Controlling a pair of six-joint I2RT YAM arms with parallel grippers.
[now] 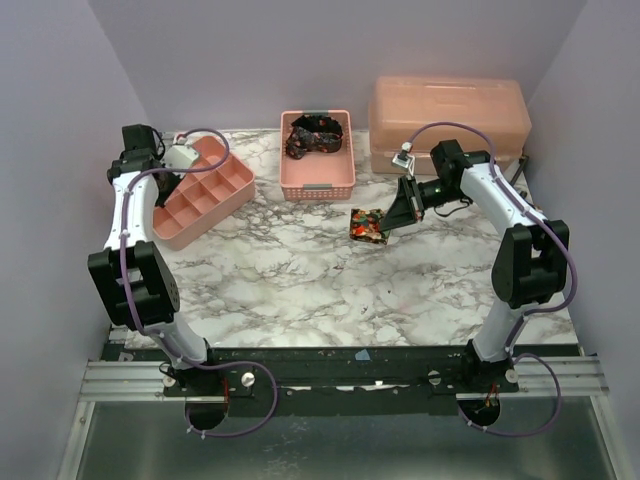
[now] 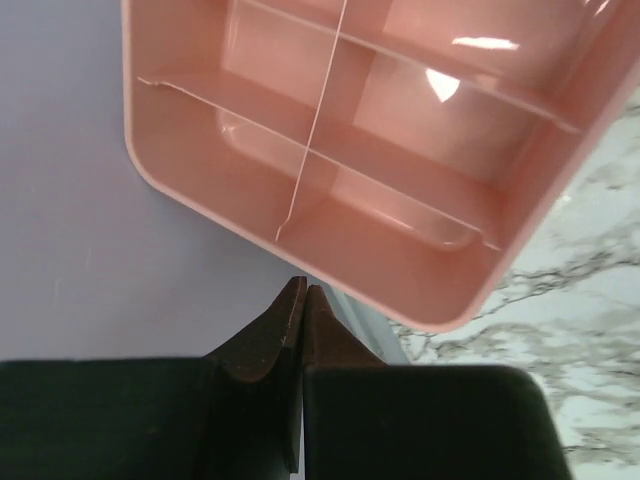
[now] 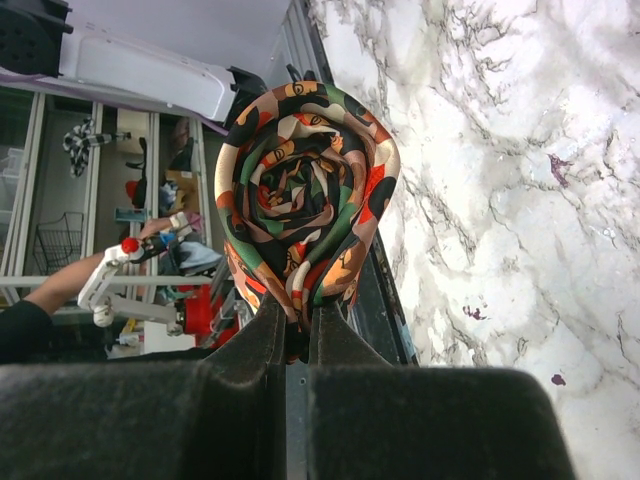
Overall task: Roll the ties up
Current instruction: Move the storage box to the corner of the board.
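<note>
My right gripper (image 1: 388,222) is shut on a rolled tie (image 1: 367,225), dark with red, orange and green print, held above the marble table (image 1: 300,290) right of centre. In the right wrist view the roll (image 3: 305,205) shows as a tight spiral pinched at its lower edge between my fingers (image 3: 268,335). A second, darker tie (image 1: 315,135) lies loosely piled in the pink basket (image 1: 317,186) at the back centre. My left gripper (image 2: 303,295) is shut and empty, beside the corner of the pink divided tray (image 2: 400,170), which shows at back left (image 1: 200,190).
A large pink lidded bin (image 1: 448,115) stands at the back right. The purple walls close in on the left, right and back. The arm bases and a metal rail (image 1: 340,380) run along the near edge.
</note>
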